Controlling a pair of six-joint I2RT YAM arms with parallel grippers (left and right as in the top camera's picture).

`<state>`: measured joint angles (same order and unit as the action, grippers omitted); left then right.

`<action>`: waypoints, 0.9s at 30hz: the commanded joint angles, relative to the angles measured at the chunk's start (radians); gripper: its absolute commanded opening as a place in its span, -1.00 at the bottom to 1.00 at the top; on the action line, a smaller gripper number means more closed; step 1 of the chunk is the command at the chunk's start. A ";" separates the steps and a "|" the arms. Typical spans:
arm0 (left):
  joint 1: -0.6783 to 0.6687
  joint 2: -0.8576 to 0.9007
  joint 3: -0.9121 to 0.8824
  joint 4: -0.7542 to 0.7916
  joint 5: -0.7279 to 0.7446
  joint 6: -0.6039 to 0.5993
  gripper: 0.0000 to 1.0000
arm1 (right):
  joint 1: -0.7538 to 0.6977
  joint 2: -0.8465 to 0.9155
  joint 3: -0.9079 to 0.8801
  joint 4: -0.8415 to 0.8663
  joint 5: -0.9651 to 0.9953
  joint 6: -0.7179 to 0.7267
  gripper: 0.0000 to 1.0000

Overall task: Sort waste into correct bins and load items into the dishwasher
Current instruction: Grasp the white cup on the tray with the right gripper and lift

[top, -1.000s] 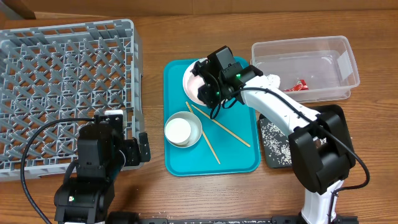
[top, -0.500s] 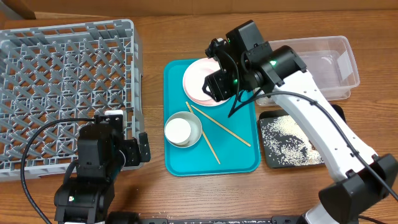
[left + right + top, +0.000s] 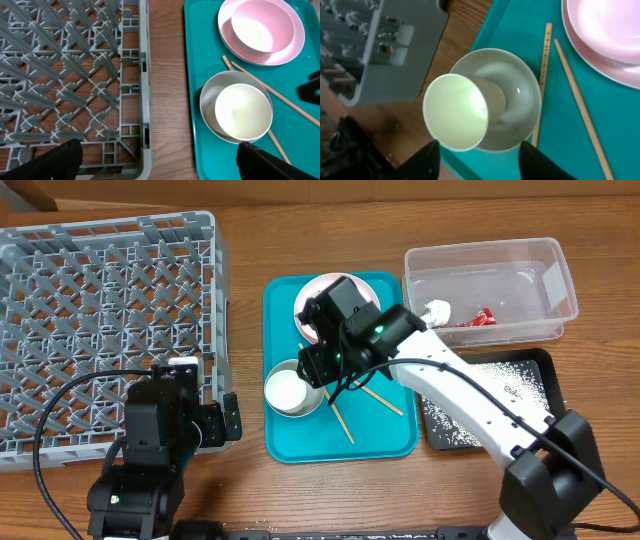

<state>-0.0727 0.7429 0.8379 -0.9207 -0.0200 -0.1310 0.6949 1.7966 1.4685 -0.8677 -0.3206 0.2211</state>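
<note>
Right end effector point(image 3: 479, 150) hovers with its fingers apart just above the small white cup point(image 3: 456, 111), which sits inside the grey bowl point(image 3: 520, 90) on the teal tray point(image 3: 385, 435). Two chopsticks point(image 3: 543, 75) lie on the tray beside the bowl. Left end effector point(image 3: 160, 149), fingers likewise apart, is near the dish rack point(image 3: 100, 310) corner on the counter point(image 3: 250, 500).

The right gripper point(image 3: 318, 363) has swung back from the pink bowl and now hangs over the grey bowl point(image 3: 520, 100) (the one with the white cup point(image 3: 455, 112) inside). A white napkin point(image 3: 436, 310) now lies in the tub.
</note>
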 commanded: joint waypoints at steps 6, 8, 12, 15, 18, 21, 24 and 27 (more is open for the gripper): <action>-0.005 0.003 0.018 0.002 -0.006 -0.004 1.00 | 0.006 0.006 -0.144 0.133 0.010 0.128 -0.05; -0.005 0.003 0.018 0.002 -0.005 -0.004 1.00 | 0.010 0.006 -0.146 0.150 0.002 0.128 -0.05; -0.005 0.003 0.018 0.002 -0.006 -0.004 1.00 | 0.013 0.006 -0.146 0.160 0.002 0.129 -0.04; -0.005 0.003 0.018 0.001 -0.006 -0.004 1.00 | 0.019 0.007 -0.147 0.157 0.002 0.129 -0.04; -0.005 0.003 0.018 0.002 -0.006 -0.004 0.99 | 0.039 0.013 -0.150 0.163 0.006 0.129 -0.04; -0.005 0.003 0.018 0.002 -0.006 -0.004 1.00 | 0.064 0.031 -0.157 0.182 0.006 0.129 -0.05; -0.005 0.003 0.018 0.000 -0.006 -0.004 1.00 | 0.084 0.055 -0.157 0.190 0.015 0.149 -0.19; -0.005 0.003 0.018 0.000 -0.005 -0.004 0.99 | 0.085 0.061 -0.157 0.203 0.075 0.204 -0.49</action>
<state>-0.0727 0.7429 0.8379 -0.9207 -0.0200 -0.1310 0.7811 1.8400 1.3216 -0.6800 -0.3046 0.3653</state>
